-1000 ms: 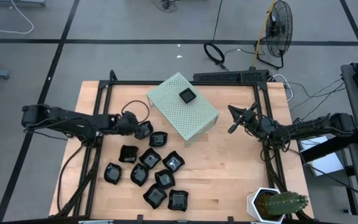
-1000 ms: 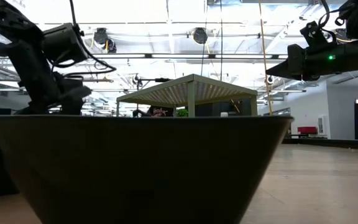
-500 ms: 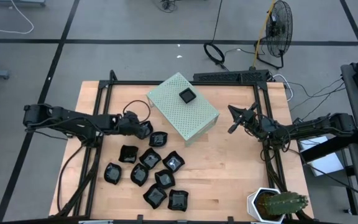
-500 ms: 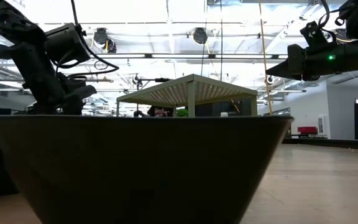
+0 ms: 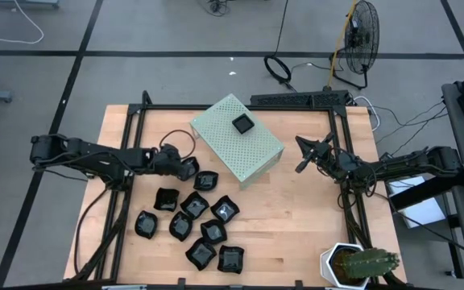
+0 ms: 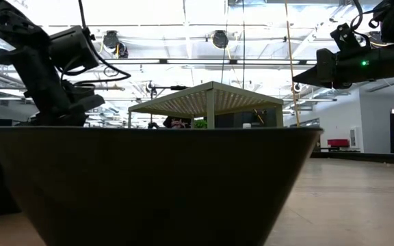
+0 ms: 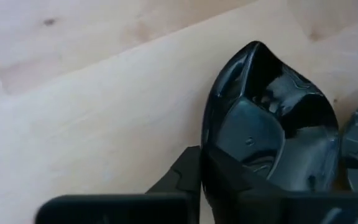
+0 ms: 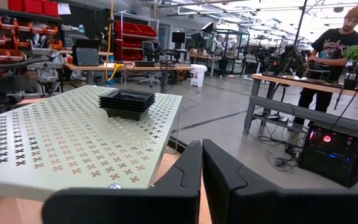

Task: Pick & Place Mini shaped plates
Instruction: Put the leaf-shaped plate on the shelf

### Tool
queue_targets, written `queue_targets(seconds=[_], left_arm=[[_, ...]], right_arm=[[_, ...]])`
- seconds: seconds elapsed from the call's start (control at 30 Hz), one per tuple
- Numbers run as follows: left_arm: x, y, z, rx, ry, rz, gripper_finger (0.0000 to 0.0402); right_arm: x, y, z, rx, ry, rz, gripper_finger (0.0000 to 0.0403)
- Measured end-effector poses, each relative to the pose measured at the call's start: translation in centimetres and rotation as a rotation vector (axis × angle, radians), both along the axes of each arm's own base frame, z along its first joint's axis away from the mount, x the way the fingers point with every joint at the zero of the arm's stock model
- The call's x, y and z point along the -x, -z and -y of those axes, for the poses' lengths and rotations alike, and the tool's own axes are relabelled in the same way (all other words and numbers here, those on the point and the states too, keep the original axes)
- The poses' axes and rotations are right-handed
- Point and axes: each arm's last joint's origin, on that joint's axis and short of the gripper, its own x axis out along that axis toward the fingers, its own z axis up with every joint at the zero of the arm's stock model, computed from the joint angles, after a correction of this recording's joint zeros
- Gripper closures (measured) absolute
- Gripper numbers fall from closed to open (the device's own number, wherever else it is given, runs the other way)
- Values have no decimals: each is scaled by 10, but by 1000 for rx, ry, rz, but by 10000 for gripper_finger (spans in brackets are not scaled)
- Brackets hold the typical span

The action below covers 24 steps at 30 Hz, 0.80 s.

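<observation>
A: What do the plates look like?

B: Tiny glossy black dishes with grey-glinting centres. A cluster of mini shaped plates [image 5: 196, 225] lies on the pale wooden worktop [image 5: 296, 225], in front of the pale green perforated metal box [image 5: 240, 149]. A stack of black square plates [image 5: 242, 123] sits on top of that box.

A: And the left claw?

B: The left claw [image 5: 185, 167] is low at the cluster's far left corner, pressed together on the rim of a black pointed-corner plate [image 7: 272, 137]. The dish's wall stands between the dark fingers [image 7: 185, 180], and its shiny inside mirrors the ceiling.

A: The right one?

B: The right claw [image 5: 306, 153] hangs above the worktop right of the box, fingers pressed together on nothing.
</observation>
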Motion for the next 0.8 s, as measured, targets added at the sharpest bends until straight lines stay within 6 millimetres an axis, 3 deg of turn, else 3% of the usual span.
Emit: queue_targets(seconds=[0.33,0.57,0.8], left_arm=[[0,-19,0,-69,94,104,396],[5,-70,5,-195,192,320,396],[5,-129,1,-465,153,590,394]], right_arm=[[0,0,0,0,0,0,399],[0,0,0,0,0,0,399],[0,0,0,0,0,0,399]])
